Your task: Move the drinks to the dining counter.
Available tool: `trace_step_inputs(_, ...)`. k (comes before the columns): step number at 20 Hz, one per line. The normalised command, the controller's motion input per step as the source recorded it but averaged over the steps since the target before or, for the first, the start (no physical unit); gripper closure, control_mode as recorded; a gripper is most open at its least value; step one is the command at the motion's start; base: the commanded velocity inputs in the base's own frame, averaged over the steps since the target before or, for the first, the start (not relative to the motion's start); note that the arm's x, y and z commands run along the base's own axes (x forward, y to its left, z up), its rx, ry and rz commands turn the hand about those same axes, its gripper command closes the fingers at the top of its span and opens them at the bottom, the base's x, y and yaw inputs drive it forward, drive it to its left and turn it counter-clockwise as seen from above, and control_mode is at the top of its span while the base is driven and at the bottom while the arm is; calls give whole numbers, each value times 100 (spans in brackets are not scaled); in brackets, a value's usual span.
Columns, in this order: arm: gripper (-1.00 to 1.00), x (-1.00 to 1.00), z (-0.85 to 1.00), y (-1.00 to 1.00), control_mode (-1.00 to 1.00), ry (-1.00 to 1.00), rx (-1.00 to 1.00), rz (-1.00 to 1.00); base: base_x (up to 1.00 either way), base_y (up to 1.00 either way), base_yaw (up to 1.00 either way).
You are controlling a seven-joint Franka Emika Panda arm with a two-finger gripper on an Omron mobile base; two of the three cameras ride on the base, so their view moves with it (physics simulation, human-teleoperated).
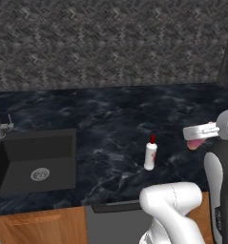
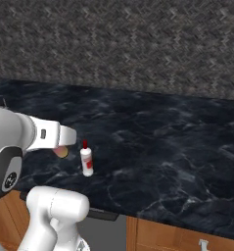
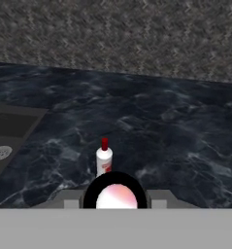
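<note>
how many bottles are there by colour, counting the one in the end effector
white bottle with red cap, standing on the sink counter: 1
pink-and-white bottle, held in the end effector: 1
total: 2

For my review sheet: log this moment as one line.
tool: shut on pink-and-white bottle | above sink counter | white bottle: upright on counter, right of sink
</note>
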Motion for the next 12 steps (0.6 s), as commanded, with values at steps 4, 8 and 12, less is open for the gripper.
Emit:
trace_step_inputs(4,100,3,0,-2,-100,3,0,0,0,0,0)
trace_step_inputs(8,100,17,0,-2,-100,11,0,0,0,0,0)
trace_step_inputs(12,100,24,-14,-13,-100,15,0,0,0,0,0)
